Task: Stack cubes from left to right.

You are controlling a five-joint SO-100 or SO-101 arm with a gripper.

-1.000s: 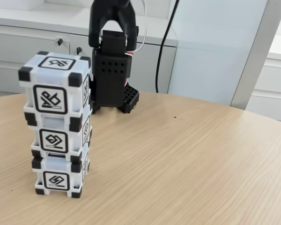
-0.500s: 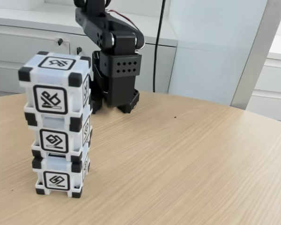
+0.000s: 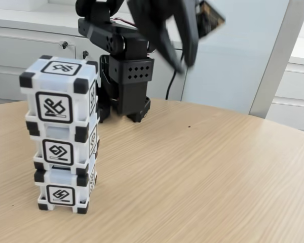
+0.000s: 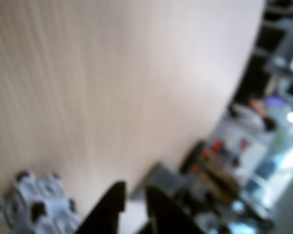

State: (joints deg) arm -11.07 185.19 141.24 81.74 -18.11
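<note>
Three white cubes with black corners stand stacked in one tower at the left of the fixed view: top cube (image 3: 61, 91), middle cube (image 3: 63, 147), bottom cube (image 3: 63, 192). The tower leans slightly. My gripper (image 3: 185, 67) hangs blurred in the air at the upper middle, well right of and above the tower. Its fingers are nearly together with nothing between them. In the blurred wrist view the tower's top cube (image 4: 36, 212) shows at the lower left, with the gripper (image 4: 135, 187) to its right over the table.
The arm's black base (image 3: 126, 86) stands at the back of the wooden table (image 3: 202, 172), just behind the tower. Grey cabinets (image 3: 20, 55) run along the wall. The table's curved far edge (image 3: 273, 124) lies to the right.
The arm has swung its gripper from out of frame down and to the right into the upper middle of the fixed view. The tower of cubes has not moved.
</note>
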